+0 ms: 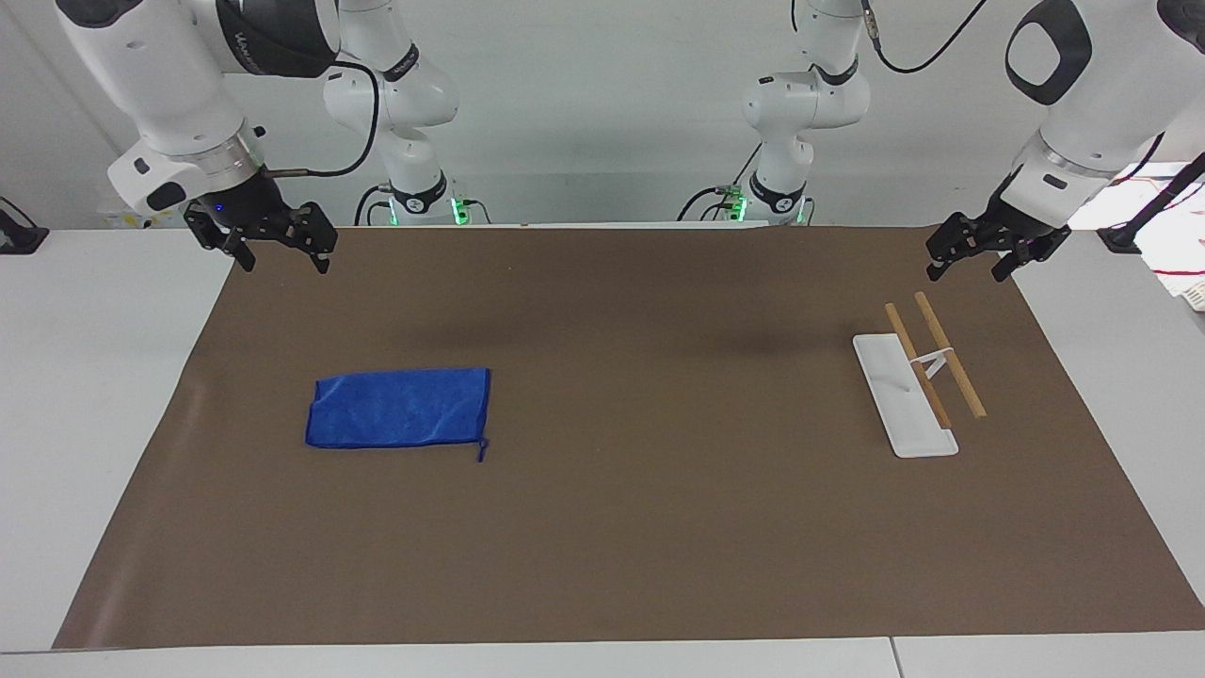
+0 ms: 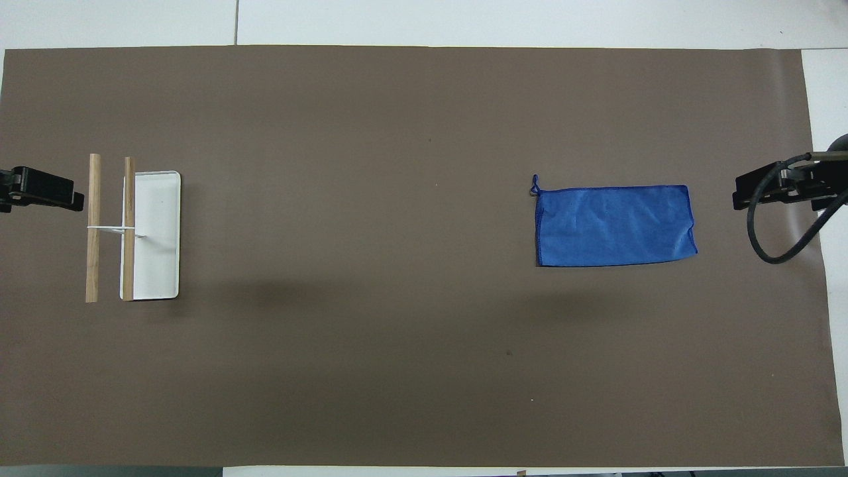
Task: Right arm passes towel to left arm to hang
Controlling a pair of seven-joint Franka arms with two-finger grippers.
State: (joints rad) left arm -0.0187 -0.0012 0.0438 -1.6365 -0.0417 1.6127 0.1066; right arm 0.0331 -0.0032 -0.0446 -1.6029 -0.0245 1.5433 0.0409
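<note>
You have the blue towel (image 1: 399,408) lying flat on the brown mat (image 1: 612,527) that covers the tabletop, toward the right arm's end and well apart from the white rack (image 1: 906,395) with its two wooden bars. Your right tool (image 1: 282,252) hangs over the mat's edge near the towel, fingers apart and empty. Your left tool (image 1: 970,262) hangs near the rack, fingers apart and empty too.

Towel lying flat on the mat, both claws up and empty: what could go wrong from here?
1. The towel lies flat, so the right claw may pinch poorly.
2. Its loop string is small, easy to miss at handover to the left claw.
3. The rack has thin rods; the towel may slide off.
</note>
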